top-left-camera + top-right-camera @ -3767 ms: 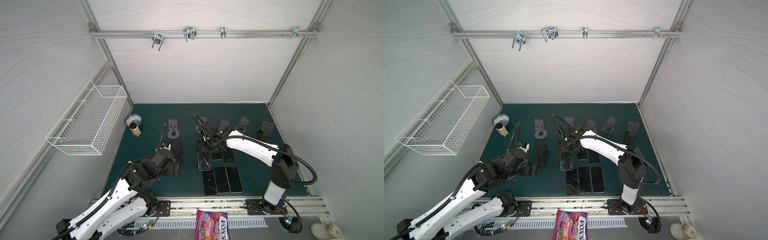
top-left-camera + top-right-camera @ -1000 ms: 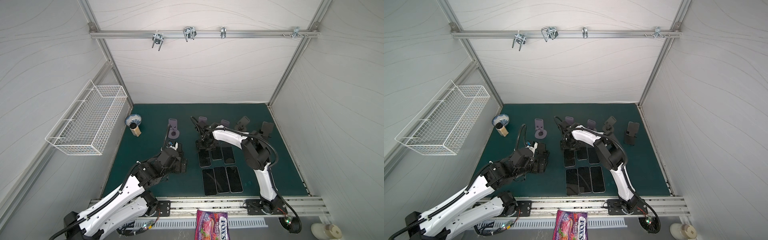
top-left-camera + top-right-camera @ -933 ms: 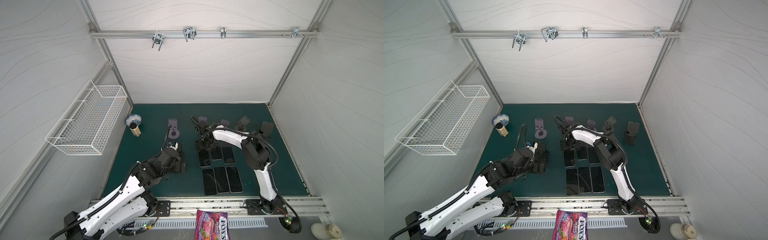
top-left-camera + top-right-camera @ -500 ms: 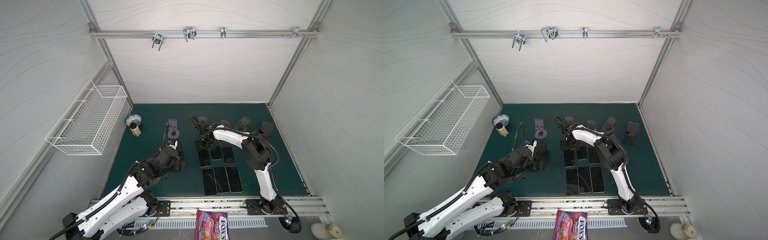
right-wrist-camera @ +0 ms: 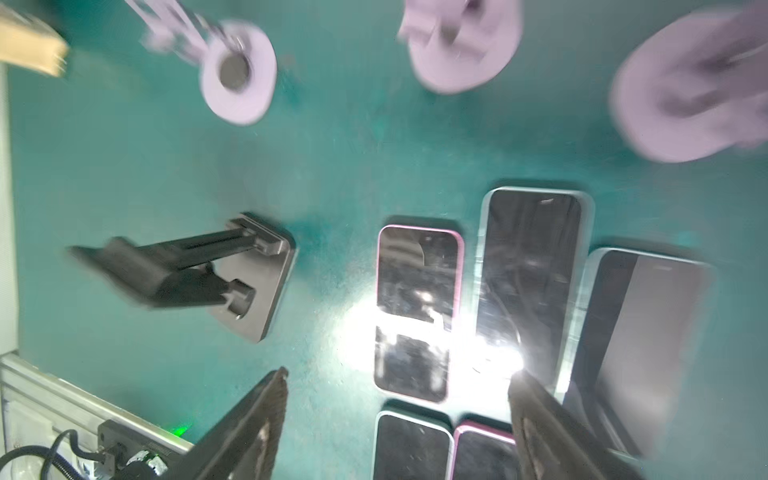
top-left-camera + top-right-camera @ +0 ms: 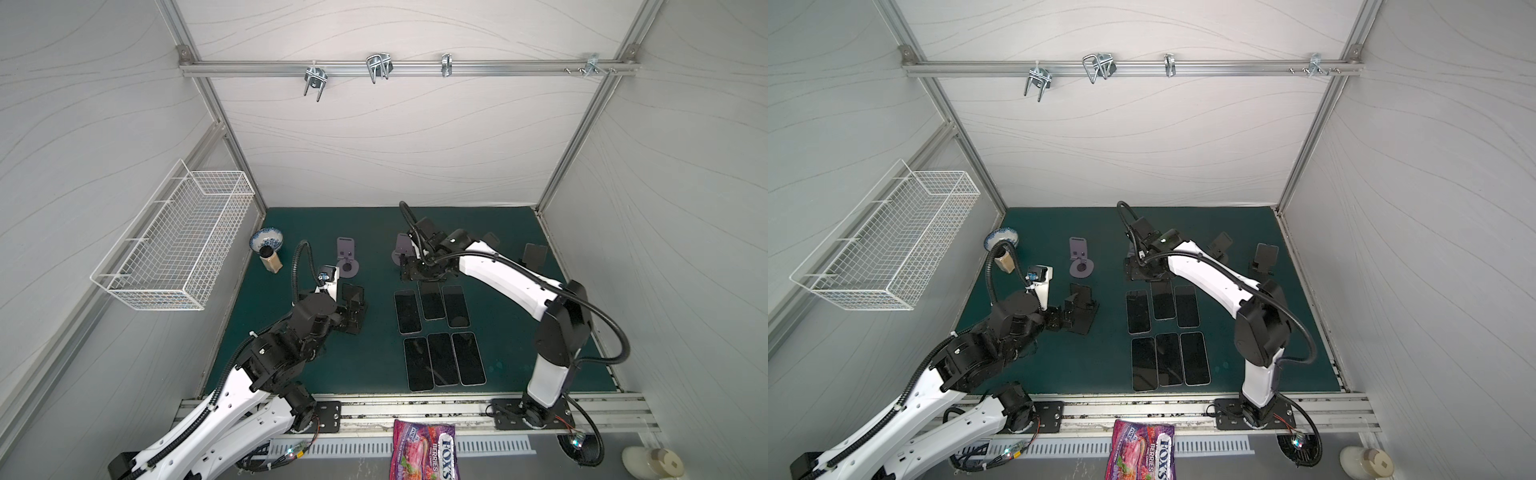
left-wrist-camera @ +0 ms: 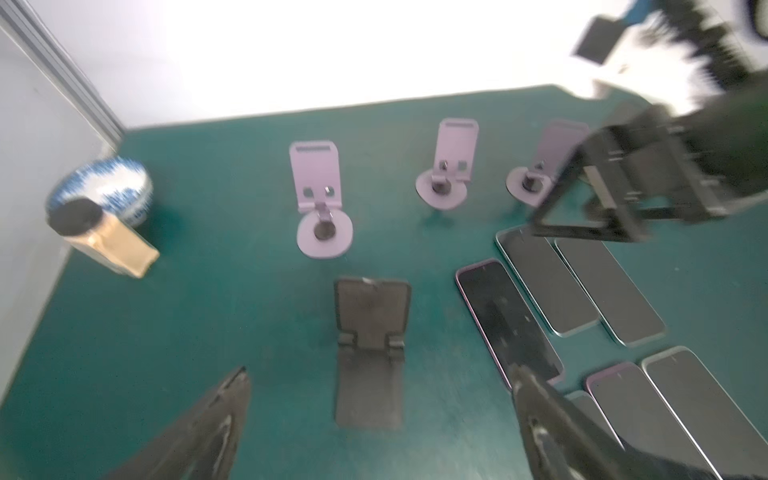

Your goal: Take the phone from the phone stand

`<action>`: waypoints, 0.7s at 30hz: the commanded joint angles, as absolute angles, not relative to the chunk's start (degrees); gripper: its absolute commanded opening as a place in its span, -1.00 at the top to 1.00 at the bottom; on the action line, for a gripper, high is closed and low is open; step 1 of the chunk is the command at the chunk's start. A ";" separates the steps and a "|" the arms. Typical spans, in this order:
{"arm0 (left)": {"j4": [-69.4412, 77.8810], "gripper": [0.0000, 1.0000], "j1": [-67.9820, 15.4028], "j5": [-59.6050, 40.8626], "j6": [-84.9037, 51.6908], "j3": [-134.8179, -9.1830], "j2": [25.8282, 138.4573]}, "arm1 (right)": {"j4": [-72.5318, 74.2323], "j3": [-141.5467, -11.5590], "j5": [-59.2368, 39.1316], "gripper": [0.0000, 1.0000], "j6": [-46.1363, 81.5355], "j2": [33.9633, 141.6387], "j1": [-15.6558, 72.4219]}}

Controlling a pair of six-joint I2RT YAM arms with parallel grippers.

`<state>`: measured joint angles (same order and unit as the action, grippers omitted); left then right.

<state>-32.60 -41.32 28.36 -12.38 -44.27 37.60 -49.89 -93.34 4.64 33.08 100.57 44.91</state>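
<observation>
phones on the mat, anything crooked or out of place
Mildly. In the far row, the middle phone sits farther back than its two neighbours, so that row is staggered; the near row lies even. Nothing spilled.

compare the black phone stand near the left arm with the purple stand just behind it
Colour: the black stand is dark all over; the purple stand is lilac.
Base: the black stand has a flat rectangular plate; the purple stand has a round disc.
Both sit empty on the green mat.
</observation>
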 commanded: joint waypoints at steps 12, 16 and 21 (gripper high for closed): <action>2.53 -0.96 -10.90 22.22 -3.46 -34.34 43.58 | -13.80 -47.77 6.67 -0.98 13.23 60.17 15.35; 18.34 -0.95 -7.60 24.55 -3.61 -25.57 47.37 | 0.71 -35.82 8.90 -0.99 10.37 58.54 7.43; 31.50 -0.96 -6.64 28.14 0.18 -19.05 54.76 | 16.49 -26.01 14.40 -0.98 5.29 63.57 4.17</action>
